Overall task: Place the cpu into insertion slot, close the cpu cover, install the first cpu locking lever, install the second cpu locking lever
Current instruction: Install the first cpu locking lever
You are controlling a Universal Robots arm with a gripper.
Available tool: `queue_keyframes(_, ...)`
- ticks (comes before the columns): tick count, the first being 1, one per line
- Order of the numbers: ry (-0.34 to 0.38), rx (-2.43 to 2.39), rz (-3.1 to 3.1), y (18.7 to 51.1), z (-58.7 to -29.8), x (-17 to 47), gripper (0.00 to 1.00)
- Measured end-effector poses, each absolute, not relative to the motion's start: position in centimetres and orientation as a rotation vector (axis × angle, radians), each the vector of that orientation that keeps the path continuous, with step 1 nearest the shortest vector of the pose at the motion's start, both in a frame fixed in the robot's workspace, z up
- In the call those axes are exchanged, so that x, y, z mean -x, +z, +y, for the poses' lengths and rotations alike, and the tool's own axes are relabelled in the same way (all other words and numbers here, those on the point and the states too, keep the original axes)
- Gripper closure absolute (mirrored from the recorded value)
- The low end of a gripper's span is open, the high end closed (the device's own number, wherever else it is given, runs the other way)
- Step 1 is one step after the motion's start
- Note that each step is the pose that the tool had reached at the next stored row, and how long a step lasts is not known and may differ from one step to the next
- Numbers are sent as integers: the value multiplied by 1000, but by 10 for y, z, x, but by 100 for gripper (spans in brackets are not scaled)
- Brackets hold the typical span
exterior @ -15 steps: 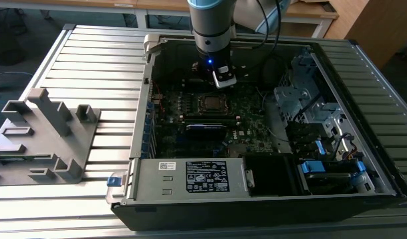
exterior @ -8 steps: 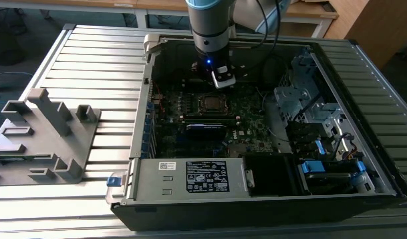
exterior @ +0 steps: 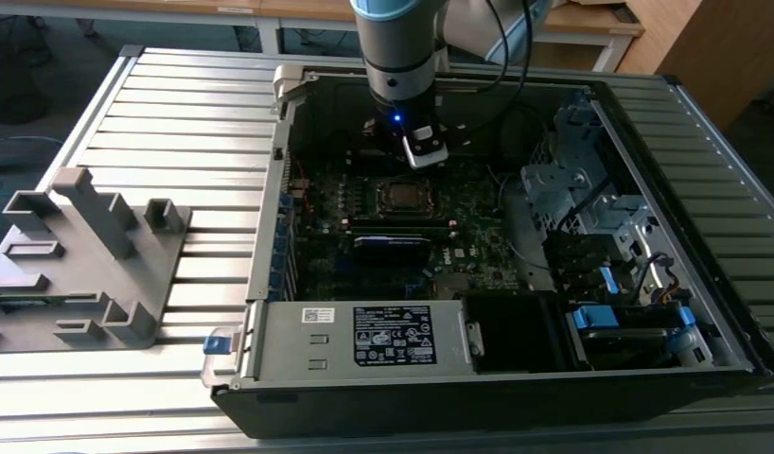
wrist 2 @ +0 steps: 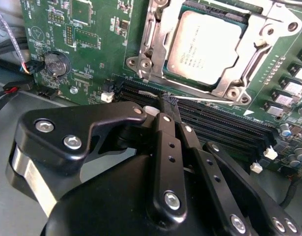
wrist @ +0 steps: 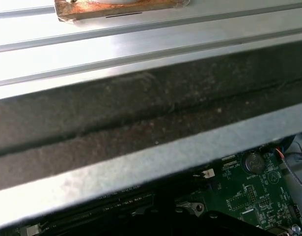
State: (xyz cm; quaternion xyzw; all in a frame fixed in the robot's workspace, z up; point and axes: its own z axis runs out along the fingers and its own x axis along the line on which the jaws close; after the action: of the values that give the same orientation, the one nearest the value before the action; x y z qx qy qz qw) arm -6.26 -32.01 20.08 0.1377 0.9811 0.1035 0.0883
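In the second wrist view the cpu [wrist 2: 205, 44] lies flat in the insertion slot, its silver-grey top showing. The cpu cover [wrist 2: 158, 46], a shiny metal frame, lies down around it with the chip in its window. A thin silver locking lever [wrist 2: 214, 100] runs along the socket's edge beside the memory slots. My gripper [wrist 2: 168, 102] has its black fingers [wrist 2: 163, 142] drawn together, with the tips right at this lever rod; whether they pinch it is unclear. In the exterior view the gripper [exterior: 425, 156] hangs just behind the socket [exterior: 405, 196] inside the open computer case.
Long black memory slots [wrist 2: 224, 123] lie between the gripper and the socket. A coin battery [wrist 2: 56, 62] sits on the green board. The case walls [exterior: 280, 189] ring the work area, with drive cages [exterior: 576, 189] at the exterior view's right. A grey fixture [exterior: 84, 255] stands on the slatted table.
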Motion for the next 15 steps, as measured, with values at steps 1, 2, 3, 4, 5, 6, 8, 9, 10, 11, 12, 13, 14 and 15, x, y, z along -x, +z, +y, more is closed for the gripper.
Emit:
queue_keyframes(1, 308, -410, 2920, 201, -320, 63, 89)
queue_keyframes(2, 308, -410, 2920, 201, -321, 63, 89)
queue_keyframes(3, 308, -410, 2920, 201, -322, 63, 89)
queue_keyframes(4, 308, -410, 2920, 201, -323, 63, 89)
queue_keyframes(5, 308, -410, 2920, 201, -324, 63, 89)
queue_keyframes(6, 308, -410, 2920, 201, -324, 63, 89)
queue_keyframes(8, 308, -410, 2920, 201, -324, 63, 89)
queue_keyframes(9, 308, -410, 2920, 201, -324, 63, 89)
queue_keyframes(10, 308, -410, 2920, 201, -324, 63, 89)
queue_keyframes(11, 308, -410, 2920, 201, -324, 63, 89)
queue_keyframes(12, 309, -410, 2920, 201, -324, 63, 89)
queue_keyframes(13, 309, -410, 2920, 201, -323, 63, 89)
queue_keyframes(14, 309, -410, 2920, 201, -323, 63, 89)
queue_keyframes(15, 309, -410, 2920, 201, -322, 63, 89)
